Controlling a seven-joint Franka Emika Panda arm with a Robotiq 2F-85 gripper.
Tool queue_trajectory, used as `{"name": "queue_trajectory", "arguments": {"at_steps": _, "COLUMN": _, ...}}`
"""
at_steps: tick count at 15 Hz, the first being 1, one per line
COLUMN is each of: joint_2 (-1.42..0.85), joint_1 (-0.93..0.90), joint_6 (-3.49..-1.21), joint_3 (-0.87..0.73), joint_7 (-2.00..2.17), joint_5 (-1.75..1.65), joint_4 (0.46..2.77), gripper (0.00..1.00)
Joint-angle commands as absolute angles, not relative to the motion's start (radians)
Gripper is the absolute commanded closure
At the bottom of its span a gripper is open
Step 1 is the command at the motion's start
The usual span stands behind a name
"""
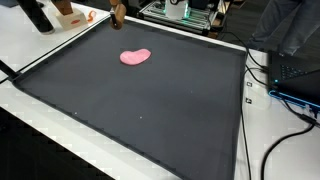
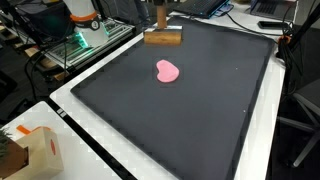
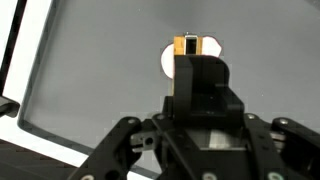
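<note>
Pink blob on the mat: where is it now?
In both exterior views the pink blob lies flat near the middle of the black mat, alone, clear of the wooden object held above the mat.

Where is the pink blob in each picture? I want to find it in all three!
In an exterior view: the pink blob lies on the black mat, a little above the middle.
In an exterior view: it lies near the mat's middle.
Wrist view: a pale round patch peeks from behind the tool, likely the blob.
Shared landmark: the black mat with its pale edge.
</note>
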State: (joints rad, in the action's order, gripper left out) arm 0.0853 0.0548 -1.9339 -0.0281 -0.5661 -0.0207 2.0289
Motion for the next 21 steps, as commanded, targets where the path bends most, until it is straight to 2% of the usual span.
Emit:
{"name": "queue_trajectory", "arguments": {"at_steps": 1, "joint_2": 0.085, "joint_1": 0.043, "joint_6": -1.932, "joint_3": -0.040, "joint_7": -0.565, "joint_5": -0.022, "joint_4": 2.027, "gripper": 0.51}}
{"name": "queue_trajectory", "arguments": {"at_steps": 4, "joint_2": 0.085, "joint_1": 0.043, "joint_6": -1.932, "joint_3": -0.040, "joint_7": -0.565, "joint_5": -0.022, "joint_4": 2.027, "gripper": 0.51}}
{"name": "queue_trajectory", "arguments": {"at_steps": 5, "joint_2": 0.085, "joint_1": 0.043, "joint_6": -1.932, "joint_3": -0.040, "joint_7": -0.565, "joint_5": -0.022, "joint_4": 2.027, "gripper": 0.76}}
{"name": "queue_trajectory", "arguments": {"at_steps": 13, "joint_2": 0.097, "joint_1": -0.047, "joint_6": -2.003, "joint_3": 0.059, "joint_7": -0.399, "joint_5": -0.173, "joint_4": 2.116, "gripper": 0.76}}
{"name": "queue_trajectory", "arguments": {"at_steps": 21, "joint_2": 0.009, "joint_1": -0.129, "joint_6": -2.022, "joint_3": 0.148, "joint_7": -0.146, "joint_5": -0.326, "joint_4": 2.147, "gripper": 0.76}}
